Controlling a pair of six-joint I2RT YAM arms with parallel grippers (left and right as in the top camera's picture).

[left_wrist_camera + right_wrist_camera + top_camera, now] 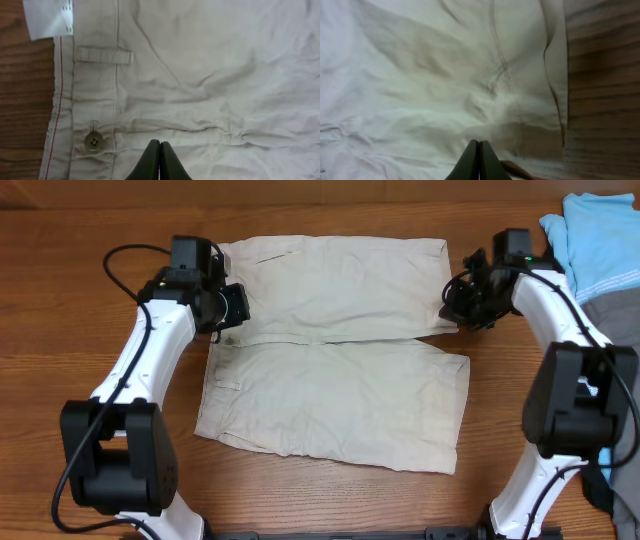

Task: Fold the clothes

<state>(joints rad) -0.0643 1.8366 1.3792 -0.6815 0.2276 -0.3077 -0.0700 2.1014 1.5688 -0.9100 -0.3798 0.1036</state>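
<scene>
overhead has the bench (60,330) carrying everything. the beige shorts (340,380) lie spread flat across its middle, reaching toward the far edge, with the waistband (212,370) to my left and the two leg ends to my right. a light blue garment (600,240) is heaped in the far right corner with a grey garment (620,310) just beside it along the right edge. both are apart from the shorts.

my left claw (228,310) sits at the waistband end of the far leg, and my right claw (462,300) at the hem end of that same leg. in each wrist view my two fingers are pressed together with no gap, low over the cloth. i see no fabric gathered between them, so i cannot tell whether either has hold of anything.

small things under the left claw: a belt loop (103,55), a button (93,142) just beside my fingertips, and a white label (49,17) at the waistband edge.

what worries me: if the claws are closed on nothing, a lift brings no cloth up and the fold never starts. if only the top layer is caught, that layer peels off and the leg comes over bunched. if one side grips and the other slips, the edge swings round crooked. the right claw also works near the heap, so a wide sweep toward the right edge could drag the blue garment in.
</scene>
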